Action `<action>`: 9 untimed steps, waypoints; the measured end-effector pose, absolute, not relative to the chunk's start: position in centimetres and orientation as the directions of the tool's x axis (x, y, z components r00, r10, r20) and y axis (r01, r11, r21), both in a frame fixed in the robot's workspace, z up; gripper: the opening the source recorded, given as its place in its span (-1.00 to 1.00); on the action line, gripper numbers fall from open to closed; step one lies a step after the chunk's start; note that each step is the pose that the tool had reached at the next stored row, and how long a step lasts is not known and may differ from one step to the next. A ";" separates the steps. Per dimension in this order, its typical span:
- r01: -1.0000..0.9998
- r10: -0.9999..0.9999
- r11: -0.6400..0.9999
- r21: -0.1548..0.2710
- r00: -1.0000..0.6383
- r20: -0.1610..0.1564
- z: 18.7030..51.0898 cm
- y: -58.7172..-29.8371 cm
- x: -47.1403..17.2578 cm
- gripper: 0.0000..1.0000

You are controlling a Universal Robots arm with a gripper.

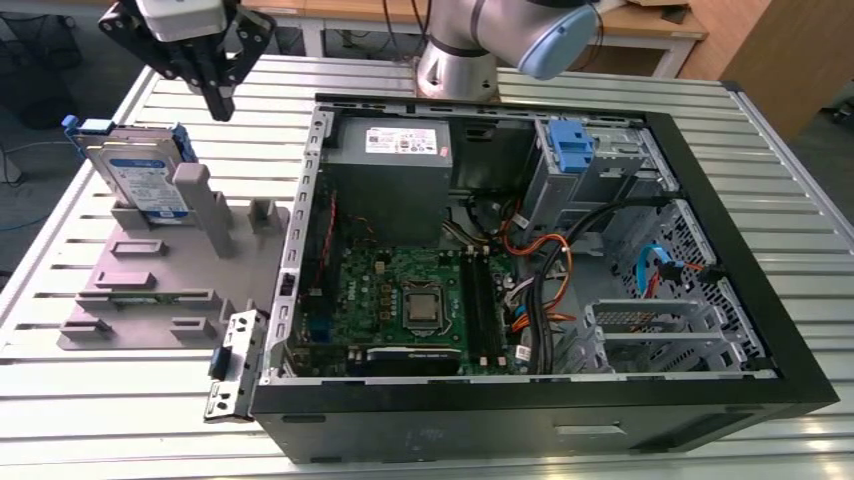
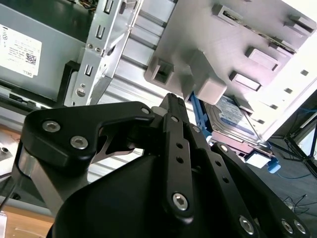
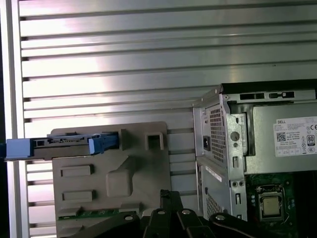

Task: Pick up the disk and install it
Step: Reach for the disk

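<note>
My gripper (image 1: pixel 219 106) is closed, fingertips together, nothing held; it hangs in the air above the slatted desk (image 1: pixel 94 420); the disk (image 1: pixel 139 168) stands on edge in the grey holder (image 1: pixel 140 300), below my gripper and just to one side, apart from it; blue rails run along the disk's edges; the open computer case (image 1: pixel 534 425) lies on my gripper's other side.

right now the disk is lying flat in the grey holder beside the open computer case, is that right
Not quite: the disk stands upright on its edge in the grey holder beside the open computer case, as the exterior view shows.
</note>
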State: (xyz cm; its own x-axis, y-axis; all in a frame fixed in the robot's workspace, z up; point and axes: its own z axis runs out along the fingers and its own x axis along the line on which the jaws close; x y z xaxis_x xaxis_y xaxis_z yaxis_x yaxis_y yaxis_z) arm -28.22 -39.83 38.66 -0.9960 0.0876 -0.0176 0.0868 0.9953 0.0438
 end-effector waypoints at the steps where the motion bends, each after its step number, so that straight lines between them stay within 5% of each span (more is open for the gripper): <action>1: 0.088 0.089 0.995 0.044 -0.996 -0.018 38.6 -39.8 -28.4 -0.79; 9: 0.098 0.099 0.994 0.044 -0.995 -0.018 38.5 -39.7 -30.3 -0.79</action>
State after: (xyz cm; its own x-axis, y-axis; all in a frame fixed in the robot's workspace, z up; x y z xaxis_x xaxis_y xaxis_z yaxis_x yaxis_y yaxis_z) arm -30.33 -39.73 38.50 -0.9949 0.0989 -0.0176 0.0980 0.9942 0.0438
